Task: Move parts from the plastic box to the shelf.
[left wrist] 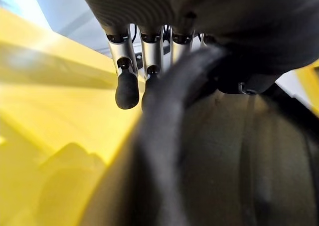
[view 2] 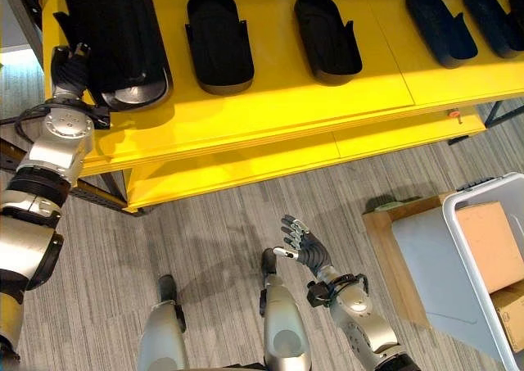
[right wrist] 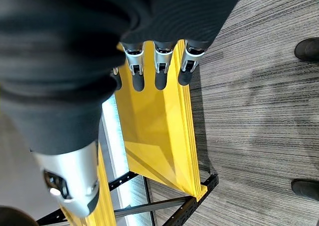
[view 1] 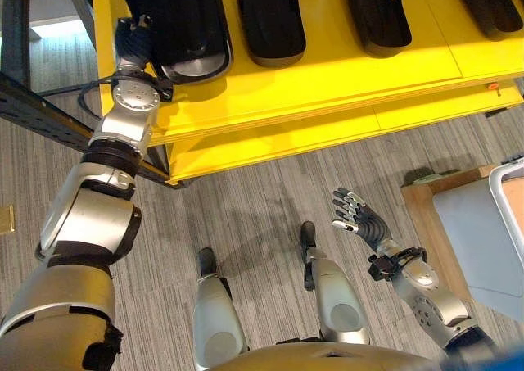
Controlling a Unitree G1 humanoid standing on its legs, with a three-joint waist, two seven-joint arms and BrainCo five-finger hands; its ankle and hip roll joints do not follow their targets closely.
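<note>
A large black moulded part (view 2: pixel 115 35) is held over the left end of the yellow shelf (view 2: pixel 270 109). My left hand (view 1: pixel 131 42) grips that part's left side. In the left wrist view its fingers (left wrist: pixel 127 84) curl around the part's rim (left wrist: pixel 174 101), and the thumb is hidden. My right hand (view 2: pixel 304 244) hangs low over the floor, open and holding nothing, with straight fingers (right wrist: pixel 158 71). The white plastic box (view 2: pixel 473 264) stands at the far right with brown items inside.
Five more black parts (view 2: pixel 217 35) (view 2: pixel 327 31) (view 2: pixel 438 23) lie in a row along the shelf. The box rests on a wooden platform (view 2: pixel 385 232). The shelf's dark metal frame (view 1: pixel 41 109) runs at the left.
</note>
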